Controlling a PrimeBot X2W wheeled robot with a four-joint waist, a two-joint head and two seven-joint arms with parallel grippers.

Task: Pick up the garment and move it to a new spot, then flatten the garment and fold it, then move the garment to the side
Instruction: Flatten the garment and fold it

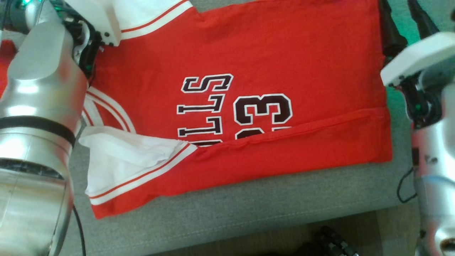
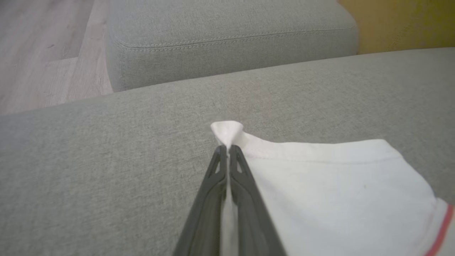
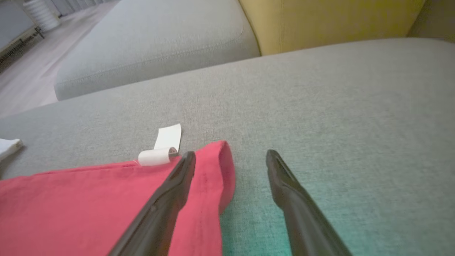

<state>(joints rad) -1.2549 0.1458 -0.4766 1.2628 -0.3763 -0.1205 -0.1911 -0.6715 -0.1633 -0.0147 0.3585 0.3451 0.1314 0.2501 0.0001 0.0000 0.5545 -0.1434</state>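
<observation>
The garment [image 1: 284, 64] is a red jersey with white sleeves and dark lettering, lying spread on the grey cushion [image 1: 249, 213]. Its near long edge is folded up over the print. In the left wrist view my left gripper [image 2: 227, 147] is shut on the corner of a white sleeve [image 2: 337, 185], and a small tuft of cloth pokes out past the tips. My right gripper [image 3: 231, 156] is open at the red hem corner [image 3: 89, 199], with one finger over the cloth and the other over bare cushion. In the head view the right gripper [image 1: 405, 28] is at the garment's far right corner.
A white label [image 3: 163, 147] curls out beside the hem corner. A second grey cushion [image 2: 227, 42] lies beyond, with a yellow backrest [image 3: 337, 21] behind it and wood floor [image 2: 42, 53] to the side. A dark object [image 1: 330, 241] lies on the floor near the cushion's front edge.
</observation>
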